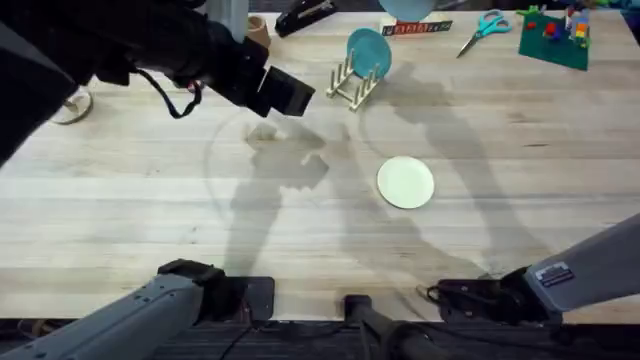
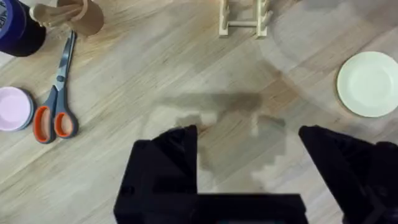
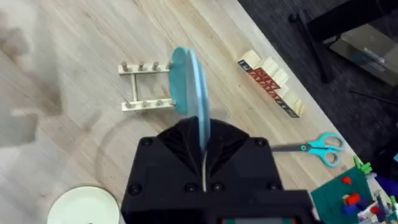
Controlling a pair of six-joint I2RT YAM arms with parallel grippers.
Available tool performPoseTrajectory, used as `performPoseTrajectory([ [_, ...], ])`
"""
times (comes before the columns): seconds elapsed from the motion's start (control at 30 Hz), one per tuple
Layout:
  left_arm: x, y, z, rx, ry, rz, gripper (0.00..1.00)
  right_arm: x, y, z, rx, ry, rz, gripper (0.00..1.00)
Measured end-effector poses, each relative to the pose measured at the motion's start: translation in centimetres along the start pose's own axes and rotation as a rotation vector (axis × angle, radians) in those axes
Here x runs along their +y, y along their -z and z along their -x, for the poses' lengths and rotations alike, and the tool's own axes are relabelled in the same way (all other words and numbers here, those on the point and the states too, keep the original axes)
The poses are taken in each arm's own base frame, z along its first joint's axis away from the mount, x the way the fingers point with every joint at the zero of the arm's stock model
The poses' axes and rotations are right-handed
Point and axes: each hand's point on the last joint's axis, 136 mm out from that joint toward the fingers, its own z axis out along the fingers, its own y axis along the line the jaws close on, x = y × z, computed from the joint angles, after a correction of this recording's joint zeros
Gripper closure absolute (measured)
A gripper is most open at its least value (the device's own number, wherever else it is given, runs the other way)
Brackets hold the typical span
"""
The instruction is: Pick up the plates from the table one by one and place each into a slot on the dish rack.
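The pale plank bench [image 1: 120, 210] carries teal scissors [image 1: 484, 26], a printed box [image 1: 415, 27] and toy bricks [image 1: 556, 32] along its far edge. The cream plate [image 1: 405, 183] lies flat mid-bench. The right gripper [image 3: 202, 146] has its jaws clamped on the light blue plate [image 3: 189, 84], upright at the dish rack [image 3: 146, 87]. The left gripper [image 2: 249, 155] hovers, jaws apart.

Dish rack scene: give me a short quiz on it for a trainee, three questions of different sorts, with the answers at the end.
1. Fill in: the left tool has its fingers ___ and holds nothing.
2. Multiple choice: the light blue round plate is A) flat on the light wooden table, B) gripped on edge in the right tool, C) gripped in the left tool.
3. True or false: the pale cream round plate stands in the small wooden peg dish rack.
Key: 1 open; 2 B; 3 false, it lies flat on the table.
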Motion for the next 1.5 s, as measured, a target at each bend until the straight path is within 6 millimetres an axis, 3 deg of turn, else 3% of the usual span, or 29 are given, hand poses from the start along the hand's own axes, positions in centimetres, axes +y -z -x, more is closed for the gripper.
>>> performPoseTrajectory([
  [0.57,0.0,0.0,0.0,0.000,0.000,0.000,0.007,0.6,-0.4,0.3,-0.015,-0.002,0.037,0.972],
  [0.9,0.0,0.0,0.0,0.000,0.000,0.000,0.007,1.4,-4.7,-0.8,0.047,-0.019,0.098,0.971],
  [1.5,0.0,0.0,0.0,0.000,0.000,0.000,0.006,3.8,-9.0,-1.3,0.101,0.002,0.163,0.972],
])
